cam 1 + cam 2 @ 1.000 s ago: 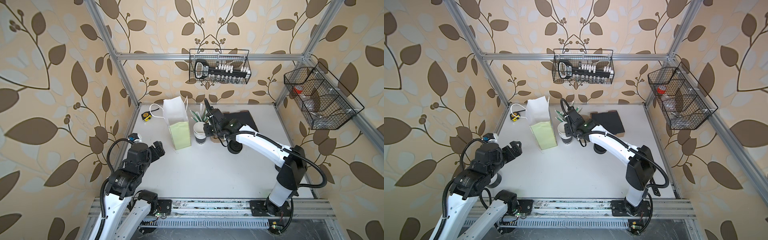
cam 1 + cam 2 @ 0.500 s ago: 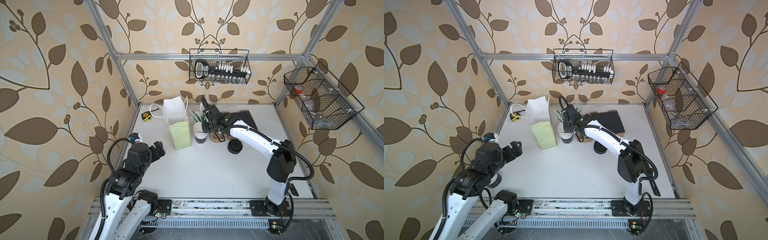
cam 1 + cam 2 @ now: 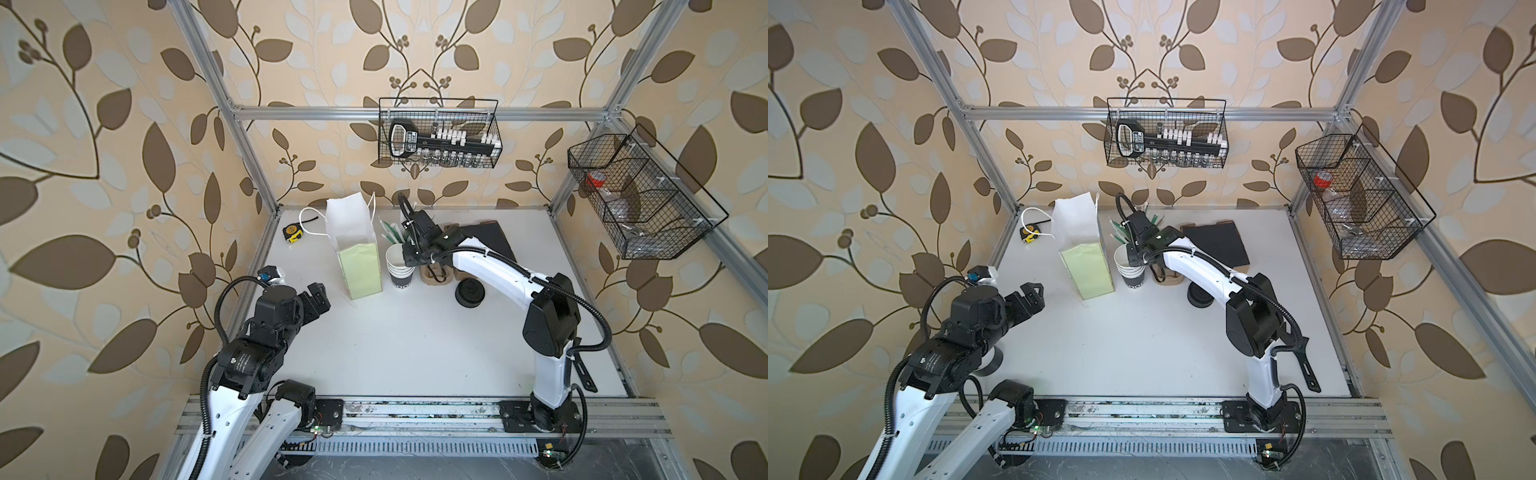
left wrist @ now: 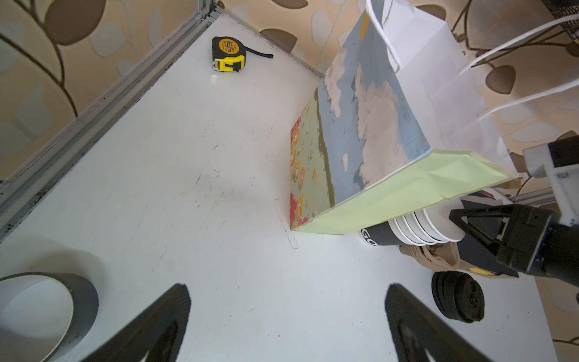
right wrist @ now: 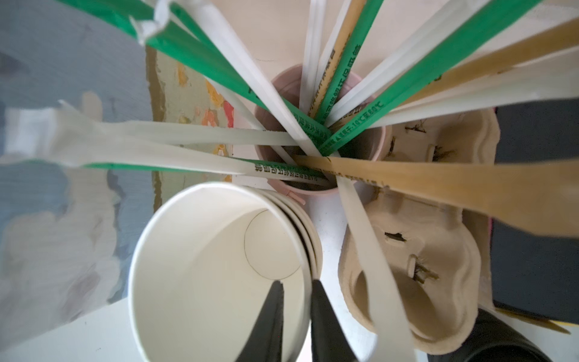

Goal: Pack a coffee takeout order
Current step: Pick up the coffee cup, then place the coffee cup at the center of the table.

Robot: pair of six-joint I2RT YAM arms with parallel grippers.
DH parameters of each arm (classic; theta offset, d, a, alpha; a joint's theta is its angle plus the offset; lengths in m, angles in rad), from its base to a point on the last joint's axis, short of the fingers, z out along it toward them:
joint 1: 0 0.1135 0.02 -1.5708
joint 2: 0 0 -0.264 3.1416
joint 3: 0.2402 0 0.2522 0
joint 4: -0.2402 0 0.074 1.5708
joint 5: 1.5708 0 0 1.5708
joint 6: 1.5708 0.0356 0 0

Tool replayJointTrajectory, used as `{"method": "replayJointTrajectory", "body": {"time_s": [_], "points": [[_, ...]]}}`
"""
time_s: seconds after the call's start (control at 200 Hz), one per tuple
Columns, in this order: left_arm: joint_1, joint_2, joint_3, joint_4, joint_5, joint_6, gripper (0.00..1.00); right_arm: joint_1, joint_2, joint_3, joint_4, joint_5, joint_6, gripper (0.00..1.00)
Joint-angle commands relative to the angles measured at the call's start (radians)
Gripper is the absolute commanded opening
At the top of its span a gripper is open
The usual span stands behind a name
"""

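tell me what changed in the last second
The right gripper closed its jaws on the rim of the top paper cup, white inside, in the stack, and its elbow swung inward. The left gripper, open, the tan moulded-pulp cup carrier and round black plastic lid stayed put.

Front and middle of the table are wide open, plenty of room to swing through. The back is jammed tho: tall paper bag, stack of cups just beside it, straws fanning out over the pulp carrier. Only a thin gap between cups and carrier. Black lid sits apart, nearer the open part. Tape measure hugs the far corner.
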Motion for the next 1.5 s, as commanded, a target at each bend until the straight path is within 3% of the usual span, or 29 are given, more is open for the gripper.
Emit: {"method": "replayJointTrajectory", "body": {"time_s": [0.0, 0.175, 0.725, 0.935, 1.12, 1.33, 1.495], "points": [[-0.008, 0.005, 0.011, 0.005, -0.004, 0.018, 0.99, -0.001, 0.016, 0.049, -0.027, 0.004, 0.004, 0.12], [-0.008, 0.007, 0.011, 0.004, -0.009, 0.02, 0.99, 0.0, 0.002, 0.061, -0.037, 0.004, 0.011, 0.0], [-0.008, 0.024, 0.015, -0.004, -0.021, 0.023, 0.99, -0.014, -0.09, 0.183, -0.129, -0.069, -0.01, 0.0], [-0.008, 0.021, 0.016, -0.01, -0.027, 0.023, 0.99, 0.009, -0.213, 0.177, -0.169, -0.006, -0.024, 0.0], [-0.008, 0.005, 0.011, -0.013, -0.024, 0.021, 0.99, 0.039, -0.44, -0.056, -0.155, 0.044, -0.036, 0.0], [-0.008, 0.007, 0.006, -0.001, -0.001, 0.016, 0.99, 0.109, -0.702, -0.457, -0.097, 0.082, 0.028, 0.0], [-0.008, 0.014, 0.01, -0.002, 0.017, 0.016, 0.99, 0.141, -0.79, -0.713, -0.018, 0.073, 0.085, 0.0]]}}
